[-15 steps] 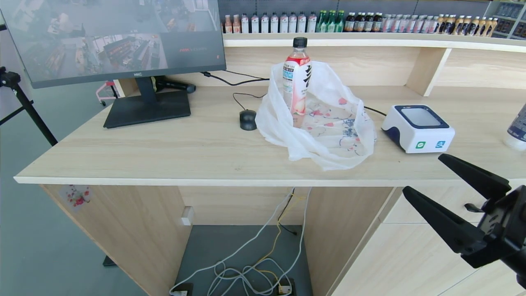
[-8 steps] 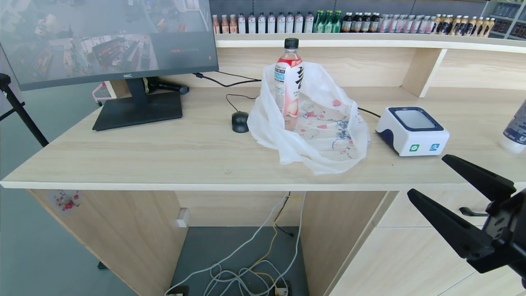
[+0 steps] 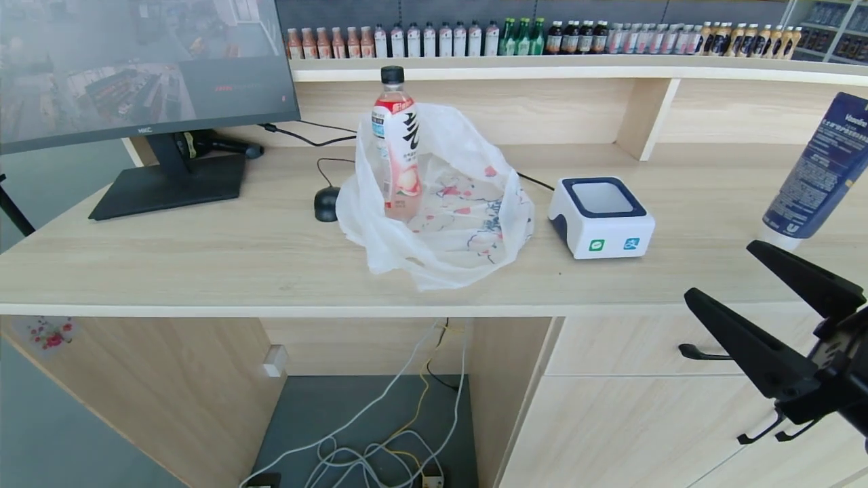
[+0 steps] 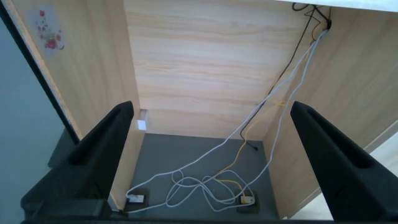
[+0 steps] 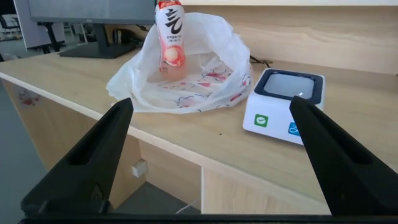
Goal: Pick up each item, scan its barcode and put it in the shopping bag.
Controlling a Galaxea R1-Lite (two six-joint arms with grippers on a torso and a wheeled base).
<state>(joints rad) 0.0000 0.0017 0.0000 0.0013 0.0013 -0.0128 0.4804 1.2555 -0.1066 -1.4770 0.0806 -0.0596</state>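
Wood of a pale grain makes the long surface, and near its middle sits a crumpled shopping bag of thin white plastic with a red and blue print, its mouth open upward. Inside it a clear pink drink bottle with a black cap and a white label stands upright, its neck rising above the bag's rim. Just beside the bag, toward the robot's right, is a boxy white barcode scanner with a dark blue frame round its window (a green and a blue square mark its front face). Well apart from that, at the right end of the surface, a dark blue tube stands on its white cap, leaning a little. The right hand hangs in front of the surface's edge, lower than the tube and apart from it, its two black fingers spread wide. The left hand is below the surface, facing the open bay under it where white, black and yellow cables lie tangled on a dark floor panel; its fingers too are spread wide. Left of the bag lie a small black computer mouse and a flat black monitor on a stand.
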